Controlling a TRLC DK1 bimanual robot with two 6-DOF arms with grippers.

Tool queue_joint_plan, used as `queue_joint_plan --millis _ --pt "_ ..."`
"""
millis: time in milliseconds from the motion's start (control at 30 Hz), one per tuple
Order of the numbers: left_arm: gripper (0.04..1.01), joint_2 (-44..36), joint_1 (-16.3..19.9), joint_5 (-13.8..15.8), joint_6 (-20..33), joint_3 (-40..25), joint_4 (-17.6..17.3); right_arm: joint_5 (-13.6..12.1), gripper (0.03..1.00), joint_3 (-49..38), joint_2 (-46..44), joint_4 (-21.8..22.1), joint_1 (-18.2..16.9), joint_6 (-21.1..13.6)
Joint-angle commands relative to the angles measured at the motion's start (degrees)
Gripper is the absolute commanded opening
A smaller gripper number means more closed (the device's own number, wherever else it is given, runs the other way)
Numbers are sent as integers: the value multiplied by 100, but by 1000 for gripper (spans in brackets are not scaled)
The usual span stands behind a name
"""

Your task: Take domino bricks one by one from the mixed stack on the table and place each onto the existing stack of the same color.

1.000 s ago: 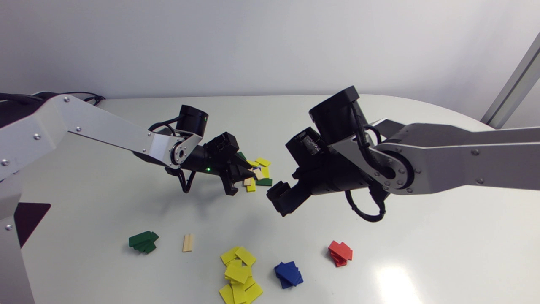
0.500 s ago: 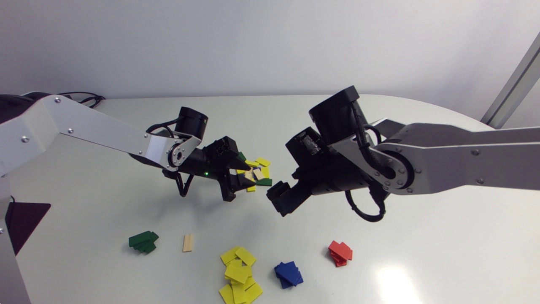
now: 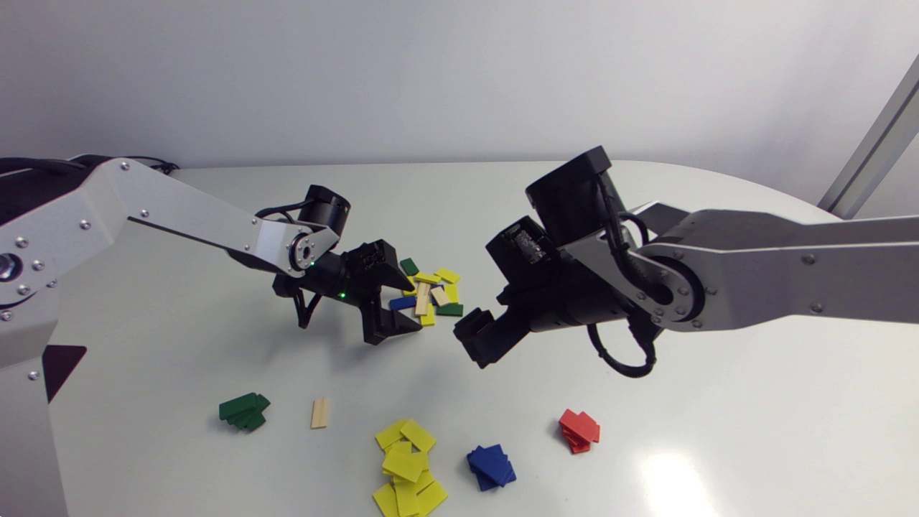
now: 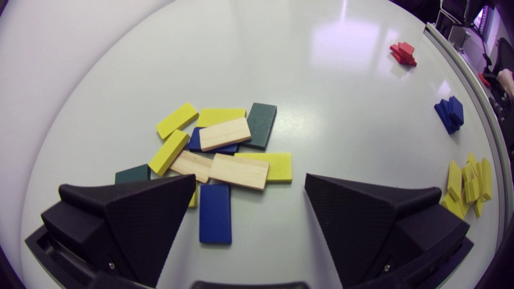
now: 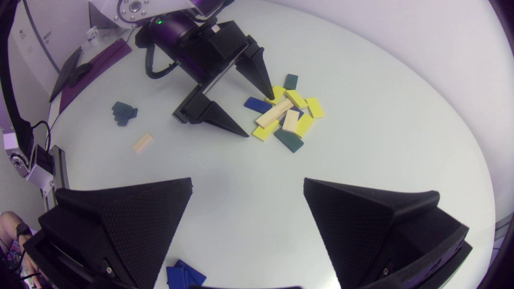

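The mixed pile (image 3: 432, 293) of yellow, wooden, blue and dark green bricks lies mid-table. My left gripper (image 3: 415, 309) is open at the pile's left side, low over the table. In the left wrist view a blue brick (image 4: 215, 212) lies flat on the table between the spread fingers (image 4: 160, 208), touching neither, with the pile (image 4: 225, 148) just ahead. My right gripper (image 3: 474, 345) hangs above the table right of the pile, open and empty (image 5: 247, 182). The right wrist view shows the left gripper (image 5: 258, 116) at the pile (image 5: 285, 116).
Sorted stacks line the front of the table: green (image 3: 244, 411), a single wooden brick (image 3: 320, 413), a loose yellow heap (image 3: 407, 467), blue (image 3: 491, 467) and red (image 3: 579, 429). A dark purple mat (image 3: 54, 362) sits at the left edge.
My left gripper went from shut to wide open and drew back leftward and lower from the pile. A blue brick now shows between its fingers. The right arm stayed still.
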Motion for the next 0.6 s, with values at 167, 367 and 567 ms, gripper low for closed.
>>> queue_joint_plan --millis 167,367,567 --pt "987 402 -16 118 363 600 -472 -23 974 -100 212 59 -32 -52" --pt "979 525 -51 162 557 960 -920 -32 974 -91 247 59 -68 -52" --pt "972 551 -68 171 689 1057 -1105 -58 974 -74 291 59 -85 -52"
